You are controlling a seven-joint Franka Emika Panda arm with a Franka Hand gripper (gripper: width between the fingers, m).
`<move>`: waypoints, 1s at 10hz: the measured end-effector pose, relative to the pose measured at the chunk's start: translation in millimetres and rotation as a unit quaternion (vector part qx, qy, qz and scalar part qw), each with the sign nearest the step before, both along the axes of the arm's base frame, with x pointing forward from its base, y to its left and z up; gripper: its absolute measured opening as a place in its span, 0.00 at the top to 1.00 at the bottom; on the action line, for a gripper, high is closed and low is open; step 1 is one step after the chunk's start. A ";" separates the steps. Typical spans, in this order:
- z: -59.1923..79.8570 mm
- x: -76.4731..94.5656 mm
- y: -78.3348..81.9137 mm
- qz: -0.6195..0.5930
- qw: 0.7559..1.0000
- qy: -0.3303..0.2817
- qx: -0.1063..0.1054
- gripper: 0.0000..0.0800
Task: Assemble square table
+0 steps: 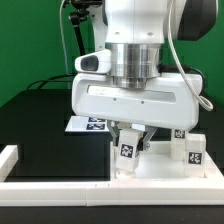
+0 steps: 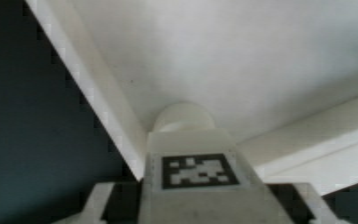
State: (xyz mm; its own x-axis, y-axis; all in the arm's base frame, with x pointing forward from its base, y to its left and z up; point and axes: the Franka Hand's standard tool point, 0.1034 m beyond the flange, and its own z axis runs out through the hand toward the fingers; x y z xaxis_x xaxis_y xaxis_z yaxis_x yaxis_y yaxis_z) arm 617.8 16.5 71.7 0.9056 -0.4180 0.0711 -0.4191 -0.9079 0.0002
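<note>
You see the gripper [image 1: 128,140] low over the square tabletop [image 1: 160,168], which lies flat on the black table [image 1: 40,120] at the exterior view's lower right. Its fingers are closed on a tagged leg [image 1: 127,150], held upright with its lower end touching or just above the slab; you cannot tell which. In the wrist view the same leg [image 2: 195,160] stands between the two fingers [image 2: 108,205], its tag facing the camera and its rounded tip over the white tabletop [image 2: 229,60], near the slab's raised rim. Two more leg blocks stand further toward the exterior view's right: one [image 1: 195,152] on or beside the slab, another [image 1: 180,133] behind it. The marker board [image 1: 88,124] lies flat on the table behind the arm. A white border rail [image 1: 40,183] runs along the table's near edge.
</note>
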 end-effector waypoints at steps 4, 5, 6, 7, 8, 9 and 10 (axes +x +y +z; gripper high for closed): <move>-0.7 2.0 -3.6 -0.217 0.976 -0.006 0.024 0.64; -0.7 4.0 -6.6 -0.293 0.955 -0.009 0.033 0.64; -0.8 4.2 -6.5 -0.376 0.926 -0.009 0.046 0.64; -0.8 4.7 -5.8 -0.455 0.888 -0.005 0.066 0.64; -1.0 5.8 -5.7 -0.514 0.854 0.003 0.080 0.64; -0.6 7.6 -7.6 -0.549 0.831 0.002 0.089 0.64; -0.8 7.9 -8.5 -0.571 0.816 0.003 0.094 0.64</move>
State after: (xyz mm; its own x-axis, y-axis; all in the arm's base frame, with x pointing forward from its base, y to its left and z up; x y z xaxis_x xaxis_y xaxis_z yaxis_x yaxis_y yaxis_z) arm 625.7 8.0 70.9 -0.0814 -0.9921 -0.0950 -0.9919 0.0899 -0.0892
